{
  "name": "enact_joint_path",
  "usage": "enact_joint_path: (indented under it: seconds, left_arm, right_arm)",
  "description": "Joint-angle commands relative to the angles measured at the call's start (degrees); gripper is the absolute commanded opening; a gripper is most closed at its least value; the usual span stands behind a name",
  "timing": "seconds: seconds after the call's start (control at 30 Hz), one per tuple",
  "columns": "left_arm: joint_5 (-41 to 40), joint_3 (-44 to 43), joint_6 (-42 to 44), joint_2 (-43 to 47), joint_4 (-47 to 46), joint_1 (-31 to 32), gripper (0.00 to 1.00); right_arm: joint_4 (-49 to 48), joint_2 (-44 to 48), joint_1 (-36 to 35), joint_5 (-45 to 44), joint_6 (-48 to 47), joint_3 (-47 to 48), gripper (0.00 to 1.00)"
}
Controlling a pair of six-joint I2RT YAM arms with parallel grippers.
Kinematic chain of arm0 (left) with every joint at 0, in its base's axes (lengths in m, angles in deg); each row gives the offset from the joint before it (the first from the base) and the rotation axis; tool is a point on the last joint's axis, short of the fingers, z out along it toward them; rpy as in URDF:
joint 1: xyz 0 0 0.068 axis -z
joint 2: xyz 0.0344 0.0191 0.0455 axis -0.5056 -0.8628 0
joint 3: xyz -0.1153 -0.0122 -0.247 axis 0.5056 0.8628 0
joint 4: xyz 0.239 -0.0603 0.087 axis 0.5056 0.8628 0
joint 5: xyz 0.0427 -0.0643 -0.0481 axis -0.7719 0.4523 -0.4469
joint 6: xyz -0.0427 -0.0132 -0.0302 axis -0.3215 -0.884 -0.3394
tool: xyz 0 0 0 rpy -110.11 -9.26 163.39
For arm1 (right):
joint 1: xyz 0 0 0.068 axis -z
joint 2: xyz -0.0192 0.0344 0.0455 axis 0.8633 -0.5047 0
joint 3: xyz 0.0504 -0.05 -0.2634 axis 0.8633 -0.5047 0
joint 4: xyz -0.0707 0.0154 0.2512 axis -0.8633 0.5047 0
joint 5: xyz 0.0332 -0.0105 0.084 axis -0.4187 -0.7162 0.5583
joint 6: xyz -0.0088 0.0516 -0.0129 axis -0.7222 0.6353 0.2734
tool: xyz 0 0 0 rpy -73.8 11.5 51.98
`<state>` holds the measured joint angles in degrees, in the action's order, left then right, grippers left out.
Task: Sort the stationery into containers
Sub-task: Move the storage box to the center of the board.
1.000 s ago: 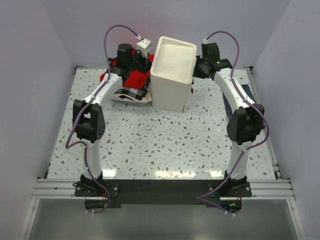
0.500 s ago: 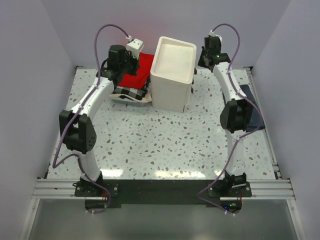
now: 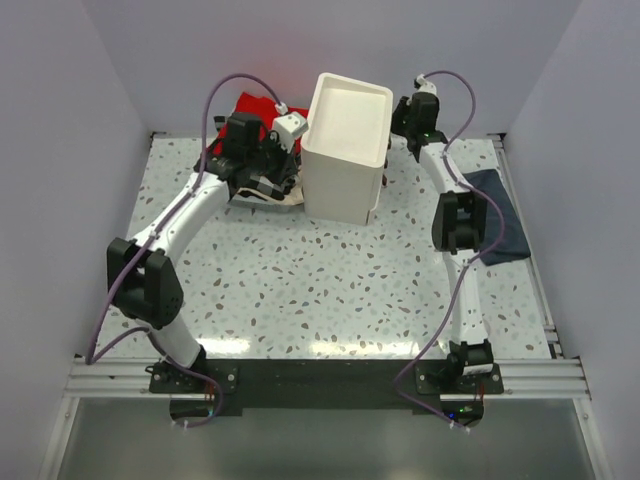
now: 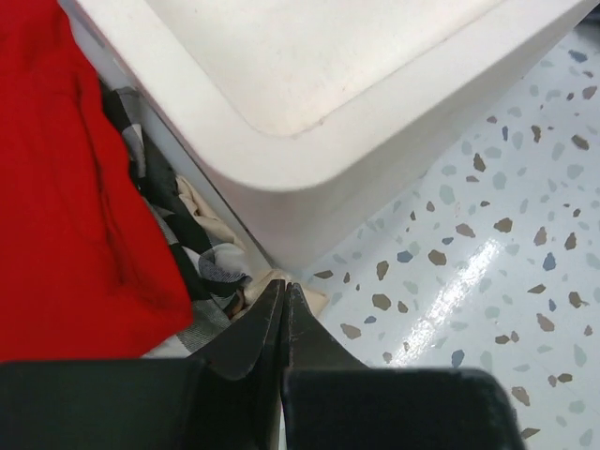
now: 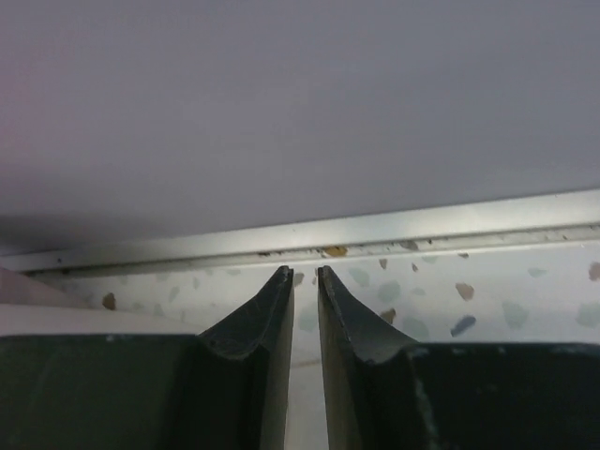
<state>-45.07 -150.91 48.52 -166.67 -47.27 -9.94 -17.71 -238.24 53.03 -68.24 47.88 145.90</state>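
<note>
2 empty: left gripper (image 4: 284,289) clenched beside tall white plastic drawer box (image 4: 309,112); right gripper (image 5: 305,274) nrly clenched, facing grey wall (image 5: 300,94).

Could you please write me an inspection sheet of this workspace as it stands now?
Surface: speckled white table, glossy.
Job's things: tall white box unit at the far centre; stationery: nothing seen.
Clutter: red and checked cloth stack left of the unit; dark blue-grey cloth at the right edge.
Hands: left hand shut, empty, by the unit's corner and the cloths; right hand nearly shut, empty, facing the back wall.
Cables: purple cables loop above both arms; no snag seen.
Surroundings: pale lilac walls; metal rail at the wall's foot.
</note>
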Motion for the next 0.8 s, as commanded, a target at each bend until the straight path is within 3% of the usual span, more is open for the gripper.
enact_joint_path:
  seconds: [0.0,0.23,0.43,0.6,0.77]
  left_arm:
    - [-0.66,-3.89,5.33,-4.05,1.82,-0.03,0.00]
    - [-3.11,-8.29,7.01,-9.60,0.86,-0.03,0.00]
    - [-5.75,-12.25,7.10,-13.20,-1.43,-0.03,0.00]
    - [-6.37,-15.15,6.31,-15.57,-3.36,-0.12,0.00]
    - [-5.76,-17.96,4.73,-18.47,-5.38,-0.12,0.00]
  right_arm:
    - [-19.85,-2.33,0.76,7.48,5.43,2.69,0.24]
    - [-27.52,-6.11,1.73,23.19,14.11,1.64,0.26]
    - [-36.04,-1.99,2.96,34.90,21.68,-7.76,0.24]
    - [-46.14,1.18,3.67,50.36,30.37,-11.46,0.25]
    - [-56.07,5.57,3.67,57.58,36.19,-20.41,0.23]
